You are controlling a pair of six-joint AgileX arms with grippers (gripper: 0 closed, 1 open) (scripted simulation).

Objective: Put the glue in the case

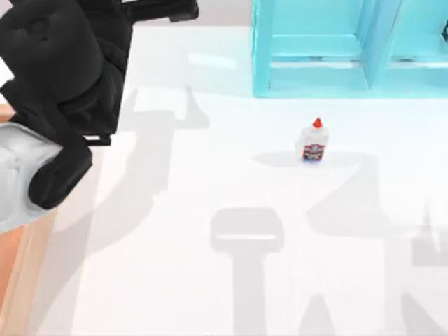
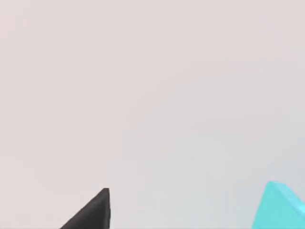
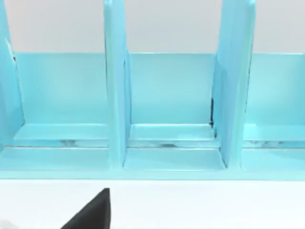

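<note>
The glue (image 1: 314, 142) stands upright on the white table (image 1: 175, 280), just before the case (image 1: 308, 70), well right of the left arm (image 1: 63, 84). Finger state cannot be told. Being small and upright, the bottle could be toppled by an off-centre approach.

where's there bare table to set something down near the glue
Bare table spreads in front of the glue and toward the left arm. A narrower bare strip separates glue and case. The top view's left edge is crowded by the arm.
</note>
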